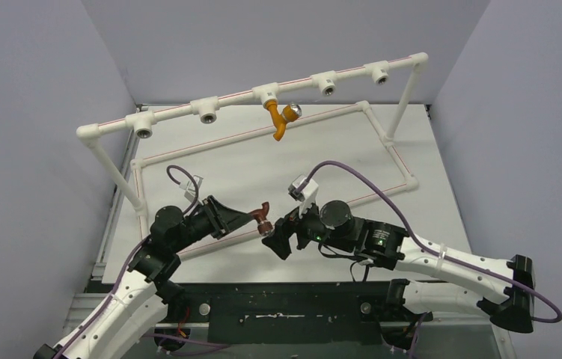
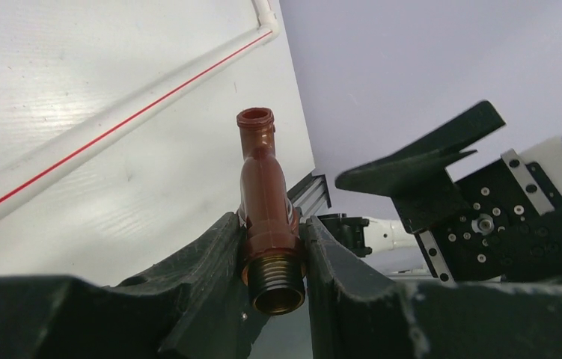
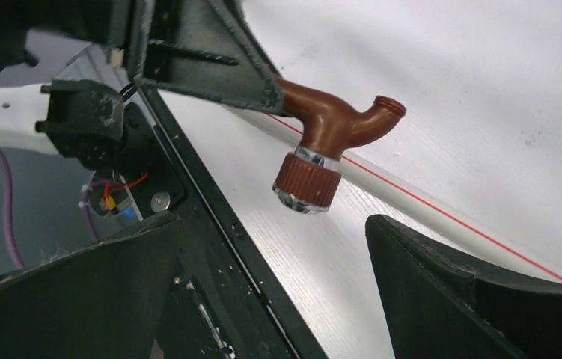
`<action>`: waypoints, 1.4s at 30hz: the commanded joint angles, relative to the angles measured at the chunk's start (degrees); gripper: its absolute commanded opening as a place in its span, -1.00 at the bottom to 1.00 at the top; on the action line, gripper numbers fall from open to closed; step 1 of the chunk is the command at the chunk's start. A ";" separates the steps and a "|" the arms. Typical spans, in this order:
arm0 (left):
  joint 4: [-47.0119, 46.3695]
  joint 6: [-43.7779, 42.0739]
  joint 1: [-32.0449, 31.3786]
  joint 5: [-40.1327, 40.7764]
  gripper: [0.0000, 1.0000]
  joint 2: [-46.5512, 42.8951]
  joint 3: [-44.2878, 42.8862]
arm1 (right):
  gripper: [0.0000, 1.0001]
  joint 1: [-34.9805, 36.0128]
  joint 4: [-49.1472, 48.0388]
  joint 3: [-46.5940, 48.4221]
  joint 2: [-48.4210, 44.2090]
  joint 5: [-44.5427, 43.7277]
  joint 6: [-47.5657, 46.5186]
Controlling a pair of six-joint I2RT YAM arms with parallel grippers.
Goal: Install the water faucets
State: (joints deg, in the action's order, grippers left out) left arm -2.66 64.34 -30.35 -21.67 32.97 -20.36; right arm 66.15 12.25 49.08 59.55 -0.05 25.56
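top: red-brown faucet (image 1: 263, 218) pinched in left jaws above table (image 1: 210, 161), right jaws just beside | left wrist: left jaws clamped on its body, threaded end nearest camera | right wrist: right jaws wide apart, empty, faucet ahead untouched

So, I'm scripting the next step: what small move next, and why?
Probably back the right end effector away: its jaws stand open, while the left end effector is shut on the red-brown faucet, bound for an empty socket.
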 commanded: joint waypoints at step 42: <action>-55.65 43.68 14.44 -39.38 -1.00 6.57 4.54 | 0.51 19.49 -26.07 -4.99 -3.21 -15.61 -115.16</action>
State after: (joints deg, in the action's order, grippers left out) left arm -50.87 105.54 -15.92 -59.77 39.53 -15.35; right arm 85.19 -10.04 41.78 54.72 -12.99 -83.81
